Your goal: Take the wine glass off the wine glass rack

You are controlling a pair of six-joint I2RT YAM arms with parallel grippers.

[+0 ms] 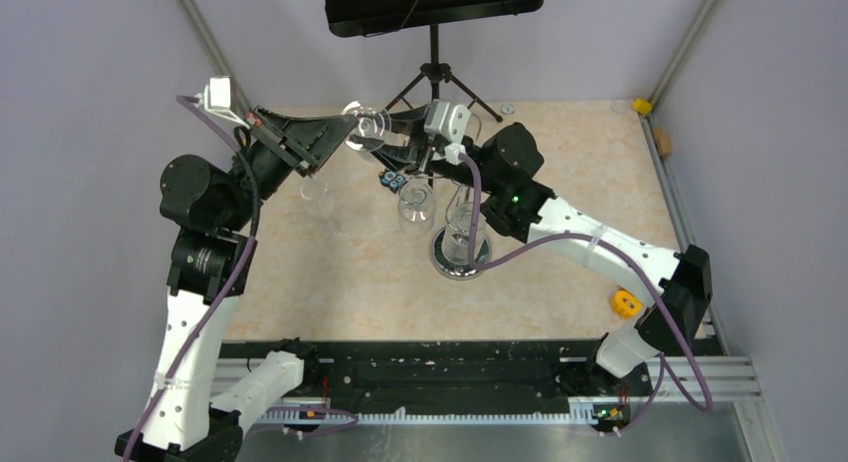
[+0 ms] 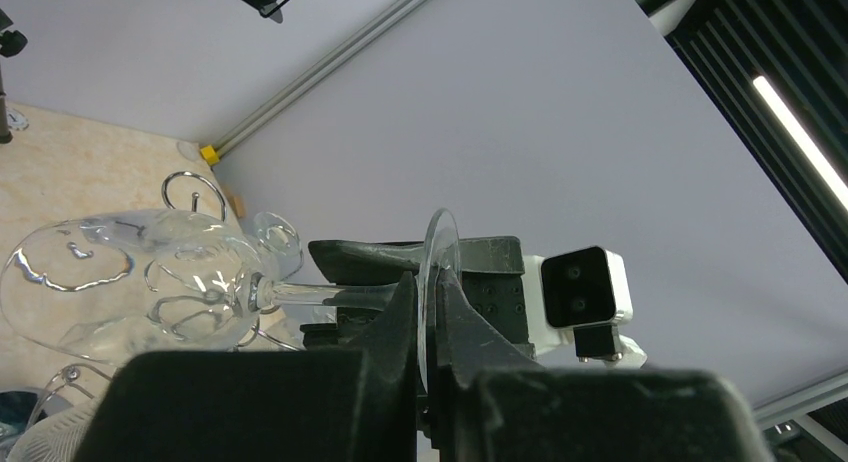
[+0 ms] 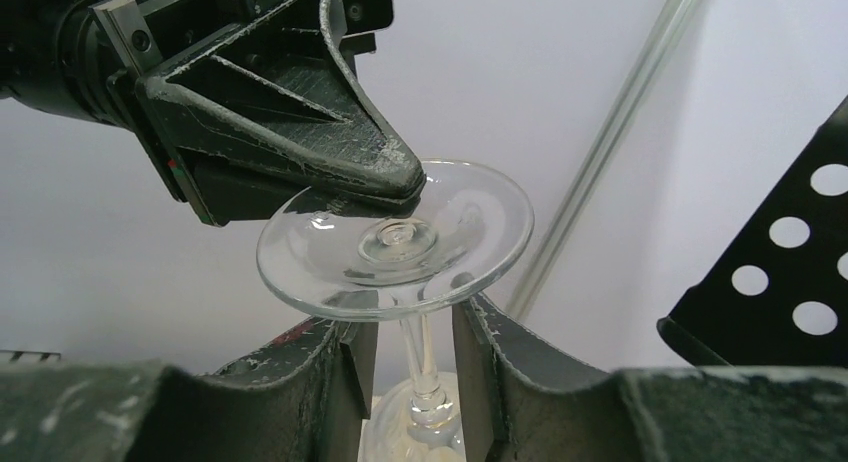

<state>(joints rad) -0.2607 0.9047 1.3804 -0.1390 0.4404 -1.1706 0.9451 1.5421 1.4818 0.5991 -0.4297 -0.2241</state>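
From above: your left jaws are clamped on the wine glass (image 1: 367, 128). They hold it in the air over the far side of the bench (image 1: 580, 172), up and to the left of the mirror base of the rack (image 1: 447, 260). Your right jaws reach in to the same glass from the other side. More glasses (image 1: 415, 204) hang by the rack's post, and the black music stand (image 1: 432, 7) sits behind it all.

Left wrist view: the glass lies on its side, with its foot (image 2: 440, 244) edge-on right between your left jaws. They're nearly shut, with the disc pinched between them. The stem (image 2: 320, 294) runs away to the bowl (image 2: 205, 280), close to a chrome hook (image 2: 190, 187) of the rack. You can't tell from here whether glass and wire touch.

Right wrist view: the stem (image 3: 422, 357) sits mid-gap between your right jaws. They're partly open, with a sliver of space on each side, so they straddle the stem without gripping it. The foot (image 3: 400, 244) spreads just past their tips, and one finger (image 3: 300, 132) of the left jaws lies across its rim.
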